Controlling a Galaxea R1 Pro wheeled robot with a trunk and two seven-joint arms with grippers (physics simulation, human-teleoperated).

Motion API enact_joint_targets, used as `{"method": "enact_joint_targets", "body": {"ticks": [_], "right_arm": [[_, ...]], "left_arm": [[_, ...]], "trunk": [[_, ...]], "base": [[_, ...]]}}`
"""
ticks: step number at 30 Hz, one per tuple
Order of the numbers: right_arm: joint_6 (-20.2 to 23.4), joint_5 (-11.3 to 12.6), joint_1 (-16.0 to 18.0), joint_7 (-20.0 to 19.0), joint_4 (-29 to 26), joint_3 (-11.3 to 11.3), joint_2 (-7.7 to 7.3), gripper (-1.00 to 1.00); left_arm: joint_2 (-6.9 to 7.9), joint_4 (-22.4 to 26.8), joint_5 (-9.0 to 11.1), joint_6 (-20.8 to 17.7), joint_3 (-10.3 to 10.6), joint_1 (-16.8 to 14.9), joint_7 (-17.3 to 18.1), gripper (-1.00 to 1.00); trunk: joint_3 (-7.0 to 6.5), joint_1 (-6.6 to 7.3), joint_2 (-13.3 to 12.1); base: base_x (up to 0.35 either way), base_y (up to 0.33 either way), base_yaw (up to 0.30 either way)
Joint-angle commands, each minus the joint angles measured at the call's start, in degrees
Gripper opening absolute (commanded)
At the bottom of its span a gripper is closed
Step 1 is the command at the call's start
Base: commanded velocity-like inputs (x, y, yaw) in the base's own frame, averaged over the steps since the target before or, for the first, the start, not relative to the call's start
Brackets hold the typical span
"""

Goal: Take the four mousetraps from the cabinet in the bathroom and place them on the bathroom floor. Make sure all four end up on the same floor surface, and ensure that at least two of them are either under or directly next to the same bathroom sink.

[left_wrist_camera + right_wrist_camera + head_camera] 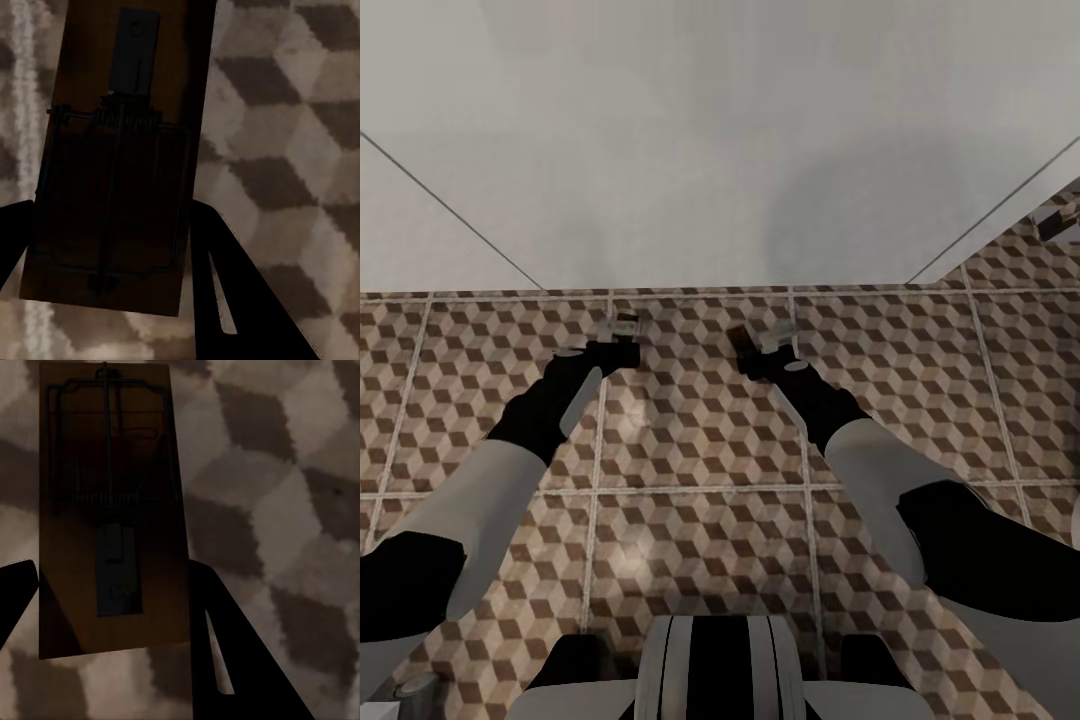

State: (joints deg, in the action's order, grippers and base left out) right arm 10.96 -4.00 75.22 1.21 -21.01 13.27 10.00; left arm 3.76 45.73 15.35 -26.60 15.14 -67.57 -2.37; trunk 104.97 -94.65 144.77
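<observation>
Head view: both arms reach low over the cube-patterned brown, beige and cream tiled bathroom floor (pixel 700 440), close to a white flat-fronted panel (pixel 720 150).

Left tool (pixel 105 247): clenched on a flat brown wooden mousetrap with dark wire spring (pixel 112 150).

Right tool (pixel 105 607): clenched on a second matching mousetrap (pixel 109 510).

Risk: releasing from height may let a board bounce or flip; placement away from the sink would fail the condition.

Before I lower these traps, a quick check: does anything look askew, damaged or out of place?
Nothing stands out. The left gripper holds one mousetrap and the right gripper holds another. Both boards look whole, with their metal parts in place, over the patterned bathroom floor, near the white wall.
</observation>
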Motion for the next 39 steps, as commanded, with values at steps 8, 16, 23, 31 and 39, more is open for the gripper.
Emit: {"method": "enact_joint_targets", "body": {"ticks": [8, 16, 23, 31, 39], "right_arm": [[0.4, -0.4, 0.0, 0.1, 0.0, 0.2, 0.00, -1.00], [0.4, -0.5, 0.0, 0.2, 0.0, 0.2, 0.00, -1.00], [0.4, -0.6, 0.0, 0.2, 0.0, 0.3, 0.00, -1.00], [0.4, -1.1, 0.0, 0.3, 0.0, 0.6, 0.00, -1.00], [0.3, -10.0, 0.0, 1.4, -0.1, 1.5, 0.00, -1.00]], "left_arm": [[0.02, -2.4, 0.2, 1.5, 0.2, 0.0, -0.1, -1.00], [-0.24, -6.5, 0.1, 8.1, 0.3, 0.0, -0.1, -1.00], [-0.33, -10.0, 0.0, 12.7, 0.5, 0.0, -0.1, -1.00], [-0.34, -10.5, 0.0, 13.2, 0.5, 0.0, -0.1, -1.00], [-0.34, -10.4, 0.0, 13.2, 0.5, 0.0, 0.0, -1.00]], "trunk": [[0.03, 0.01, 0.0], [0.03, 0.01, 0.0], [0.03, 0.01, 0.0], [0.03, 0.01, 0.0], [0.03, 0.01, 0.0]], "base": [[0.000, 0.000, 0.000], [0.000, 0.000, 0.000], [0.000, 0.000, 0.000], [0.000, 0.000, 0.000], [0.000, 0.000, 0.000]]}}
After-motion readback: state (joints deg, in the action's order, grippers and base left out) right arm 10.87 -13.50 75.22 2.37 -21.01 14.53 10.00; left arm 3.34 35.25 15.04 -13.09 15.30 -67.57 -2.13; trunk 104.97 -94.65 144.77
